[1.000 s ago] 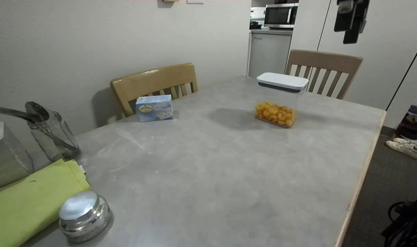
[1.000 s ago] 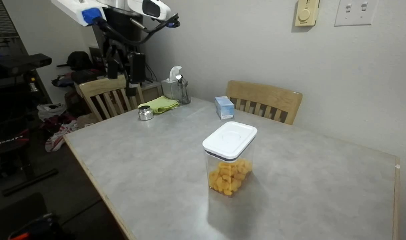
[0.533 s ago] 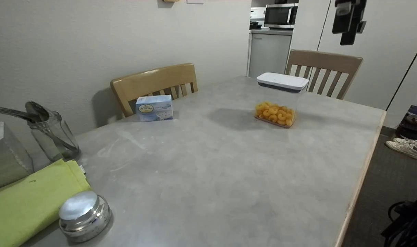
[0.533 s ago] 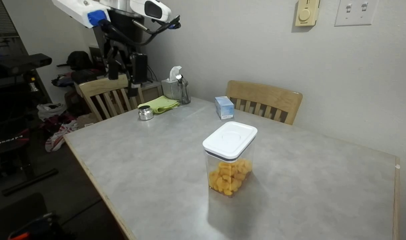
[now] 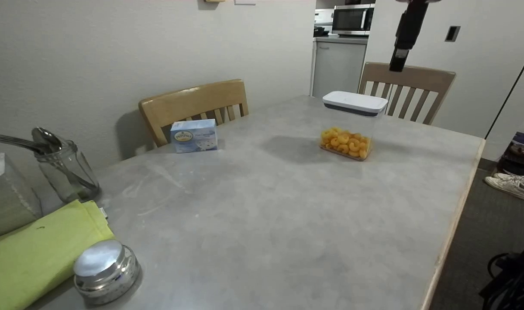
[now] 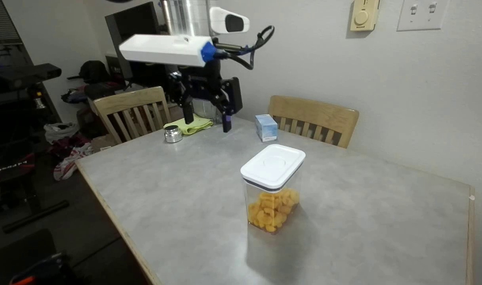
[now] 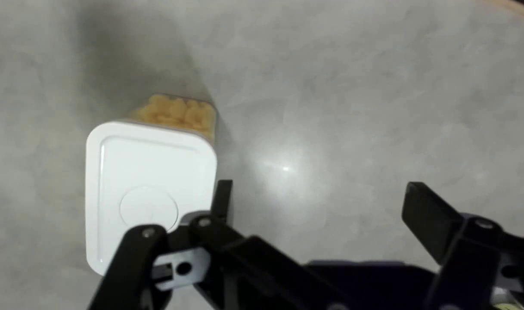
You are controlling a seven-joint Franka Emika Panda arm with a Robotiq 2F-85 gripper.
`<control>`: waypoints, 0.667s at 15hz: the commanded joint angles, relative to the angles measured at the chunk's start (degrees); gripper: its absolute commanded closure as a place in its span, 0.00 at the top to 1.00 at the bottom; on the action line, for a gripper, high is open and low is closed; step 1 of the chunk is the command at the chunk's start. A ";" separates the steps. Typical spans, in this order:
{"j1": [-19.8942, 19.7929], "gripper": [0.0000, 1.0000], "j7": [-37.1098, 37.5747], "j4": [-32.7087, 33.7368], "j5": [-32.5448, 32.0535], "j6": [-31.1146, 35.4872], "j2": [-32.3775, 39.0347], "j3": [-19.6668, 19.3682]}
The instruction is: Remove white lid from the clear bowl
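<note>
Grey tabletop (image 5: 253, 215) sweeps across an exterior view, microwave (image 5: 351, 20) upper right, white lid (image 5: 355, 101) seated on the clear bowl (image 5: 352, 122) right of centre. Up in an exterior view hangs the gripper (image 6: 208, 123), upper centre, fingers wide apart and clasping nothing, so this looks like the approach, with a chair (image 6: 316, 108) to its right. Wrist view puts the white lid at left, so the next move should slide leftward over it, then descend.
</note>
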 commanded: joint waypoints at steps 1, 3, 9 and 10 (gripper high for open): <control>-2.20 1.00 -10.25 3.35 7.82 8.58 6.84 0.13; -3.36 1.00 -12.82 5.18 14.04 11.47 9.15 1.22; -3.54 1.00 -10.59 2.44 9.61 11.28 7.44 2.15; -3.56 1.00 -10.92 2.87 8.52 12.00 8.29 2.13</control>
